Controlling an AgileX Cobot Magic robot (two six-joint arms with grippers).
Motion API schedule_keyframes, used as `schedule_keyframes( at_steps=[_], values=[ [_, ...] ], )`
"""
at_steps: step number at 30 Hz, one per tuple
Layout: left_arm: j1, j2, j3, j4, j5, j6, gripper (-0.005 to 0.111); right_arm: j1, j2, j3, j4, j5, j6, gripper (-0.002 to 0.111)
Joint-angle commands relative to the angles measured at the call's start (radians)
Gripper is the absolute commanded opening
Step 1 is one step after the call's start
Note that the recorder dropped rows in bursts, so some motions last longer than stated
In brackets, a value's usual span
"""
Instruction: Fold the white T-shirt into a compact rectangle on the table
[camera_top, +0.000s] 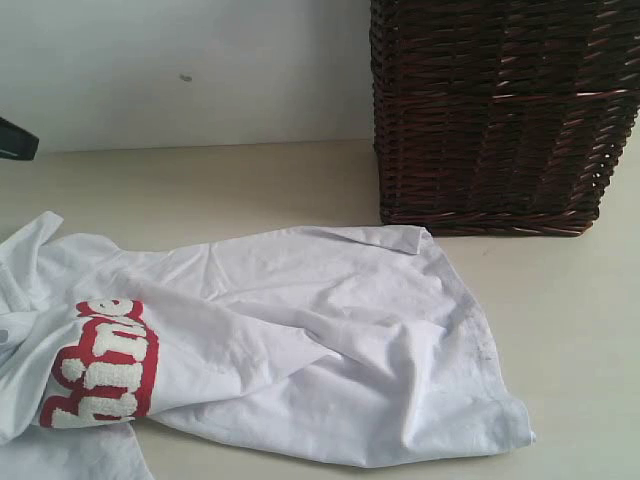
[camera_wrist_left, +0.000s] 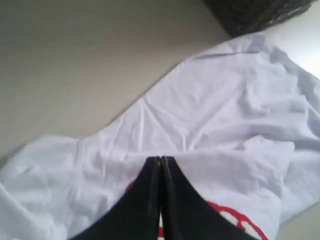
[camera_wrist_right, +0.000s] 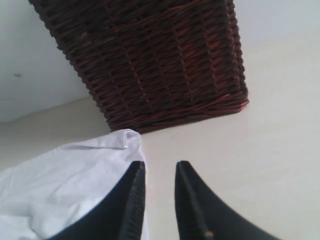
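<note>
The white T-shirt (camera_top: 300, 340) lies crumpled and spread across the table (camera_top: 560, 320), its red-outlined lettering (camera_top: 100, 365) bunched at the left. Only my left gripper shows in the exterior view. In the left wrist view my left gripper (camera_wrist_left: 160, 159) is shut, its jaws pressed together over a fold of the T-shirt (camera_wrist_left: 225, 110) just above the lettering (camera_wrist_left: 235, 217). No cloth visibly hangs from it. My right gripper (camera_wrist_right: 160, 165) is open by a narrow gap with nothing between its fingers. It hovers over bare table (camera_wrist_right: 250, 140) beside the edge of the T-shirt (camera_wrist_right: 60, 180).
A dark brown wicker basket (camera_top: 500, 110) stands at the back right, close to the shirt's far corner, and shows again as the basket (camera_wrist_right: 160, 65) ahead of my right gripper. A small dark part (camera_top: 15, 140) of my left gripper pokes in at the left edge. A pale wall rises behind the table.
</note>
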Motion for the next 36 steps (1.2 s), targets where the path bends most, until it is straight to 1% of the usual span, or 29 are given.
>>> schedule_keyframes(
  at_steps=[1,4,9,21,22,23,25,26,27,28,32,36],
  values=[
    [-0.001,-0.003,0.012,0.057,0.096,-0.069,0.0,0.001,0.002,0.005,0.127,-0.074,-0.005,0.023],
    [-0.001,-0.003,0.012,0.057,0.164,-0.071,0.0,0.001,0.002,0.005,0.127,-0.173,-0.005,0.023],
    [-0.001,-0.003,0.012,0.057,0.169,-0.116,0.0,0.001,0.002,0.005,0.127,-0.281,-0.005,0.023],
    [-0.001,-0.003,0.012,0.063,0.177,-0.116,0.0,0.001,0.002,0.005,0.135,-0.302,0.028,0.023],
    [-0.001,-0.003,0.012,0.065,0.177,-0.116,0.0,0.001,0.002,0.005,0.1,-0.341,-0.012,0.023],
    [-0.001,-0.003,0.012,0.065,0.177,-0.116,0.0,0.001,0.002,0.005,0.058,-0.391,-0.094,0.023],
    [-0.001,-0.003,0.012,0.065,0.177,-0.116,0.0,0.001,0.002,0.005,-0.03,-0.552,-0.298,0.023],
    [-0.001,-0.003,0.012,0.065,0.177,-0.114,0.0,0.001,0.002,0.005,-0.042,-0.594,-0.385,0.023],
    [-0.001,-0.001,0.012,0.065,0.177,-0.114,0.0,0.001,0.002,-0.006,-0.03,-0.598,-0.492,0.023],
    [-0.001,0.002,0.012,0.065,0.177,-0.114,0.0,0.001,0.007,-0.036,-0.006,-0.564,-0.562,0.023],
    [-0.001,0.034,0.012,0.055,0.177,-0.114,0.0,0.001,0.09,-0.186,0.252,-0.332,-0.501,0.023],
    [-0.001,0.069,0.012,0.057,0.175,-0.114,0.0,0.001,0.346,-0.394,0.215,0.082,-0.532,0.023]
  ],
)
